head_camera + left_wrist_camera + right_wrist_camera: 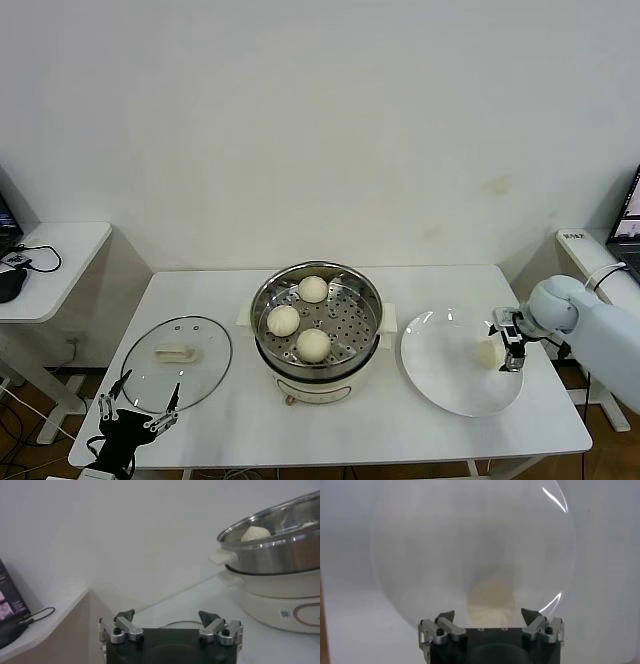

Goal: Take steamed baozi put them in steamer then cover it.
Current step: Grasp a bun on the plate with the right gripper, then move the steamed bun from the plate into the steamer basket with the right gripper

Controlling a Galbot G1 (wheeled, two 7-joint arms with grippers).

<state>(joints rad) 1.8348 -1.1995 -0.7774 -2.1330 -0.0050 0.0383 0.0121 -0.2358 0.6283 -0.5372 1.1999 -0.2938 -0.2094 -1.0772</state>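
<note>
The steamer (370,300) stands mid-table on its cream base, uncovered, with three baozi (313,289) (284,320) (313,344) on its perforated tray. A fourth baozi (488,353) lies on the white plate (440,375) at the right. My right gripper (508,345) is open at the plate's right edge, right beside this bun; in the right wrist view the baozi (489,601) sits between the spread fingers. The cover (178,350) lies flat on the table at the left. My left gripper (140,405) is open and empty at the front left edge, close to the cover.
A side table (60,250) with a cable and mouse stands at the far left. A white stand with a laptop (630,215) is at the far right. The steamer (272,550) fills the right of the left wrist view.
</note>
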